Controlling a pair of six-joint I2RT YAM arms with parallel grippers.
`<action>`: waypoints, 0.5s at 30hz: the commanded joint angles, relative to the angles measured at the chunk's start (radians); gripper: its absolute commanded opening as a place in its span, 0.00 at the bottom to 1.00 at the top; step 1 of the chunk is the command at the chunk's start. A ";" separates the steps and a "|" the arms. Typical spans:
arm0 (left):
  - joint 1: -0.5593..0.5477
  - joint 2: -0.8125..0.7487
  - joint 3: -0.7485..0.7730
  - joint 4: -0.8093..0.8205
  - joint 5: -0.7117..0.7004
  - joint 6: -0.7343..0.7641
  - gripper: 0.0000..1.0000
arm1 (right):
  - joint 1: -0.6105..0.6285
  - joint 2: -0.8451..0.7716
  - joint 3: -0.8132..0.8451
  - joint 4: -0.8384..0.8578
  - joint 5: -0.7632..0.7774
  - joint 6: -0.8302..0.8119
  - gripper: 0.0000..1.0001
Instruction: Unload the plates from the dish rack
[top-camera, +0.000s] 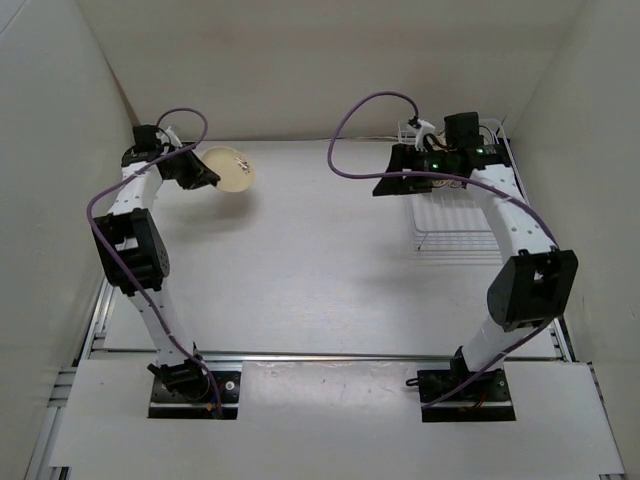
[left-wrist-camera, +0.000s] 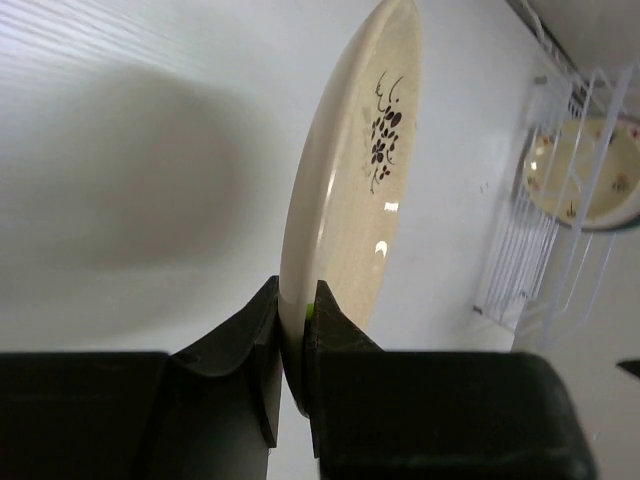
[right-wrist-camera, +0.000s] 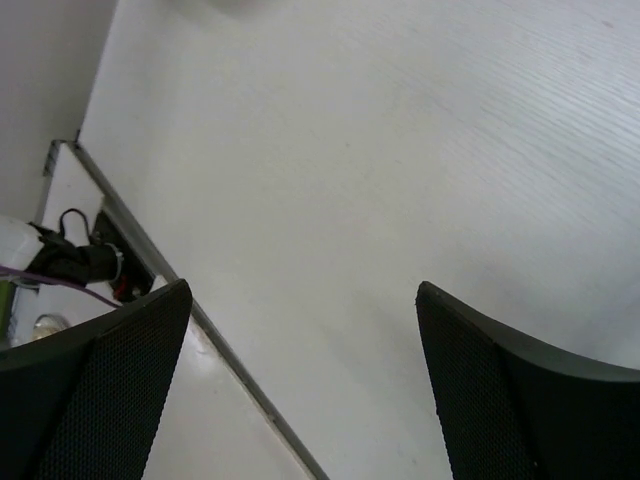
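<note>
My left gripper (top-camera: 203, 172) is shut on the rim of the cream-tan plate (top-camera: 231, 167) and holds it tilted above the far left of the table. In the left wrist view the plate (left-wrist-camera: 350, 180) is seen edge-on, its dark floral spot facing right, with the gripper (left-wrist-camera: 295, 330) clamped on its lower rim. The white wire dish rack (top-camera: 450, 218) stands at the far right. It shows in the left wrist view (left-wrist-camera: 545, 250) with another cream plate (left-wrist-camera: 590, 175) standing in it. My right gripper (top-camera: 384, 187) is open and empty, hovering left of the rack; in its wrist view (right-wrist-camera: 303, 292) only bare table lies between the fingers.
White walls close in the table on the left, right and back. A metal rail (right-wrist-camera: 215, 335) runs along the table's near edge, with the arm bases (top-camera: 195, 385) on the near side of it. Purple cables (top-camera: 350, 125) loop above both arms.
</note>
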 joint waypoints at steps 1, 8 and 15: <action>0.058 0.072 0.107 0.047 0.042 -0.037 0.10 | -0.071 -0.082 -0.069 -0.053 0.064 -0.081 0.96; 0.118 0.282 0.289 0.128 0.233 -0.058 0.10 | -0.280 -0.231 -0.198 -0.188 0.157 -0.320 1.00; 0.147 0.459 0.406 0.203 0.344 -0.086 0.10 | -0.517 -0.287 -0.208 -0.321 0.313 -0.548 1.00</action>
